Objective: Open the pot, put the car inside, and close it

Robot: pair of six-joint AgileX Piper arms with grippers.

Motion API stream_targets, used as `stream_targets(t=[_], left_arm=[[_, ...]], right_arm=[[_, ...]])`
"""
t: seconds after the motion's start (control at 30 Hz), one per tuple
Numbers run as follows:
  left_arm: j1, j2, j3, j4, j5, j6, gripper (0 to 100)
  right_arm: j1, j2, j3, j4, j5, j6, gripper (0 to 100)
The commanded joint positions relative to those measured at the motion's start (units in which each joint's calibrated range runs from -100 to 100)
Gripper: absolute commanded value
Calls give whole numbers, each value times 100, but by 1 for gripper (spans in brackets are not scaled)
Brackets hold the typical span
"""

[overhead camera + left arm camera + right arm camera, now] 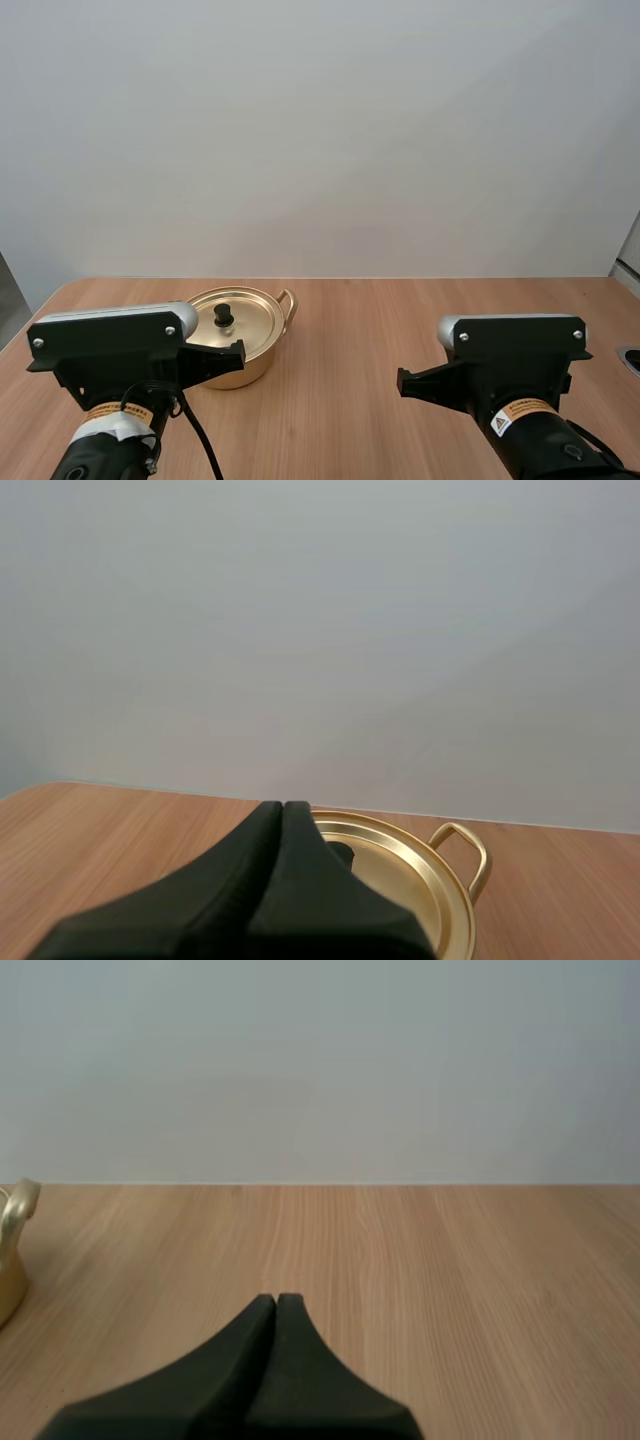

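The high view looks down and forward; both wrist views face forward, low over the table [400, 320], sharing the pot [255, 322].

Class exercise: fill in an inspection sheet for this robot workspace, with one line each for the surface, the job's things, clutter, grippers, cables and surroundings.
Surface: light wooden table.
Job's things: round gold metal pot with loop handles stands on the table's left part; its gold lid with a black knob is on.
Clutter: nothing seen.
Grippers: left gripper shut on nothing, pointing at the pot from its near side; right gripper shut on nothing, over bare wood to the pot's right.
Cables: nothing seen beyond the robot's own.
Surroundings: plain pale wall behind the table.
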Motion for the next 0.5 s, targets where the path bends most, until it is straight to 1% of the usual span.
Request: stream_targets(t=[0.0, 0.3, 0.47], left_arm=[[-3, 0, 0, -1, -4, 3, 0], [-3, 0, 0, -1, 127, 3, 0], [-3, 0, 0, -1, 1581, 3, 0]], right_arm=[[-4, -1, 0, 51, 584, 23, 0], [-32, -1, 0, 65, 591, 23, 0], [-32, -1, 0, 65, 591, 23, 0]])
